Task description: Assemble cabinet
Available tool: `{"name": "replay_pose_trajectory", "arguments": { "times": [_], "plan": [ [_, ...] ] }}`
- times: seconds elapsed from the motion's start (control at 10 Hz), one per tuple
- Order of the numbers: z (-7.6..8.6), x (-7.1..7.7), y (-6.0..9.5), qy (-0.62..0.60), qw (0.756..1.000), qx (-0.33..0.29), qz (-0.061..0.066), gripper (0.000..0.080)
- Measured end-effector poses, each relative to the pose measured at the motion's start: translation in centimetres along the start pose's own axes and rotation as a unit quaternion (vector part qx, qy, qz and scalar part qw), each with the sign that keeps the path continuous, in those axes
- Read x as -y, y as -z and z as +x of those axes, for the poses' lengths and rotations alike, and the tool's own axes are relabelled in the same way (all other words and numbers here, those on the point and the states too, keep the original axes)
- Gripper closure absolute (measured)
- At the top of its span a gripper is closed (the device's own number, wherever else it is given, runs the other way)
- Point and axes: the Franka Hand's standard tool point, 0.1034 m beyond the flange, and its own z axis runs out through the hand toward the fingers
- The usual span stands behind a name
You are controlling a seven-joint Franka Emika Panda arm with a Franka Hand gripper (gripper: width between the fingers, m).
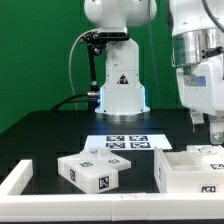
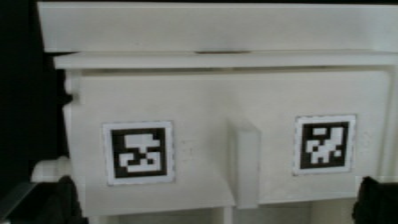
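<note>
The large white cabinet body [image 1: 193, 171] lies at the exterior view's right, with open compartments and a tag on its front. In the wrist view it [image 2: 214, 110] fills the frame, showing two tags and a central ridge. My gripper [image 1: 212, 130] hangs just above the body's far end. In the wrist view the gripper [image 2: 214, 205] is open, with its dark fingertips [image 2: 43, 200] far apart at the two sides of the frame and nothing between them. Two smaller white tagged pieces [image 1: 92, 170] lie together at the front centre.
The marker board [image 1: 127, 142] lies flat behind the pieces. The white robot base [image 1: 120, 88] with its warning sticker stands at the back centre. A white raised border [image 1: 20, 180] runs along the table's front and the exterior view's left.
</note>
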Motion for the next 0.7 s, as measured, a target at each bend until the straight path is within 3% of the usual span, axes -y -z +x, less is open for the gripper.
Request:
{"name": "replay_pose_trajectory", "arguments": {
  "times": [0.7],
  "plan": [
    [0.3, -0.12, -0.09, 0.03, 1.0, -0.001, -0.001, 0.0002]
  ]
}}
